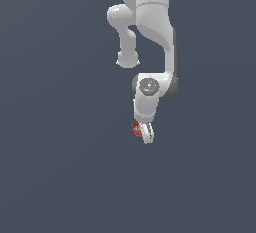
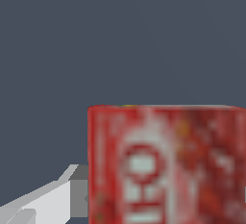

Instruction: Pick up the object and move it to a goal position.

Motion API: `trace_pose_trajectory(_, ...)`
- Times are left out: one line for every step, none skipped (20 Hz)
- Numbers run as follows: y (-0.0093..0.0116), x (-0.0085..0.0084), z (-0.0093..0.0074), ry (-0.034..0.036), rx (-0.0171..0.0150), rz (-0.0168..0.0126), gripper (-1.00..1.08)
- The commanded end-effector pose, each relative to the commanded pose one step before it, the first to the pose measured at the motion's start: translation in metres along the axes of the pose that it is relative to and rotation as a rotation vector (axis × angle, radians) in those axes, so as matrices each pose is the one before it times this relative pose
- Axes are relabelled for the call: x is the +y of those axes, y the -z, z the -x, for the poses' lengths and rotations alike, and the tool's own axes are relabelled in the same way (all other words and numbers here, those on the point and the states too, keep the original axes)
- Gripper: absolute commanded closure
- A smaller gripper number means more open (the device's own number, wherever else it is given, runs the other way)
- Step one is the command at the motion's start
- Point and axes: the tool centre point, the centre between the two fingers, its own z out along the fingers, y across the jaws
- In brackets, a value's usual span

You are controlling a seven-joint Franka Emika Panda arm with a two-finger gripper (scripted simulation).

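Block (image 1: 135,128) sits at the tip of the gripper (image 1: 145,133), on the exterior view's left side of the white fingers; in wrist view the red face w/ white round markings (image 2: 166,165) fills the near field, one light-grey finger (image 2: 45,200) showing beside it and touching or nearly touching its edge. Gripper state: cannot tell for sure whether clamped; only one finger visible in wrist view, 2nd hidden behind or past the block; judged likely closed on it given how close the block sits, but not confirmed. Arm (image 1: 152,32) hangs down from top of exterior view, wrist bent toward the block; uniform grey-blue table (image 1: 60,177) gives no shadow cue, so can't say whether block is lifted or resting. No goal marker visible in either view; direction of goal unknown from these pics. Risks: if grip is off-centre (block looks offset to one side of the fingers), it may pivot or slip out during transport, esp. w/ fast accel; if fingers only graze it, a lift would leave it behind or tip it; flat thin shape means little contact area. Room: surface bare on all sides in exterior view, no obstacles near; no table edges visible; free motion avail. every way; only constraint is arm's own folded links above.
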Motion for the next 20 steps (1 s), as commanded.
trace_pose_trajectory(0.00221, 0.00982, 0.02504, -0.00012, 0.00004, -0.0003, 1.08)
trace_pose_trajectory(0.00078, 0.00342, 0.00926, 0.0, 0.0, 0.0, 1.08)
trace_pose_trajectory(0.00075, 0.00325, 0.00892, 0.0, 0.0, 0.0, 1.08)
trace_pose_trajectory(0.00073, 0.00307, 0.00865, 0.0, 0.0, 0.0, 1.08)
trace_pose_trajectory(0.0007, 0.00287, 0.00837, 0.0, 0.0, 0.0, 1.08)
trace_pose_trajectory(0.00067, 0.00265, 0.00799, 0.0, 0.0, 0.0, 1.08)
trace_pose_trajectory(0.00062, 0.00241, 0.00739, 0.0, 0.0, 0.0, 1.08)
trace_pose_trajectory(0.00056, 0.00216, 0.00666, 0.0, 0.0, 0.0, 1.08)
trace_pose_trajectory(0.00049, 0.00191, 0.00591, 0.0, 0.0, 0.0, 1.08)
trace_pose_trajectory(0.00043, 0.00166, 0.00516, 0.0, 0.0, 0.0, 1.08)
trace_pose_trajectory(0.00037, 0.0014, 0.00441, 0.0, 0.0, 0.0, 1.08)
trace_pose_trajectory(0.00031, 0.00113, 0.00366, 0.0, 0.0, 0.0, 1.08)
trace_pose_trajectory(0.00024, 0.00085, 0.00292, 0.0, 0.0, 0.0, 1.08)
trace_pose_trajectory(0.00018, 0.00058, 0.00219, 0.0, 0.0, 0.0, 1.08)
trace_pose_trajectory(0.00012, 0.0003, 0.00147, 0.0, 0.0, 0.0, 1.08)
trace_pose_trajectory(0.00006, 0.00001, 0.00074, 0.0, 0.0, 0.0, 1.08)
trace_pose_trajectory(0.0, -0.00026, 0.00002, 0.0, 0.0, 0.0, 1.08)
trace_pose_trajectory(-0.00006, -0.00054, -0.00071, 0.0, 0.0, 0.0, 1.08)
trace_pose_trajectory(-0.00008, -0.00054, -0.00093, 0.0, 0.0, 0.0, 1.08)
trace_pose_trajectory(-0.00003, -0.00018, -0.00034, 0.0, 0.0, 0.0, 1.08)
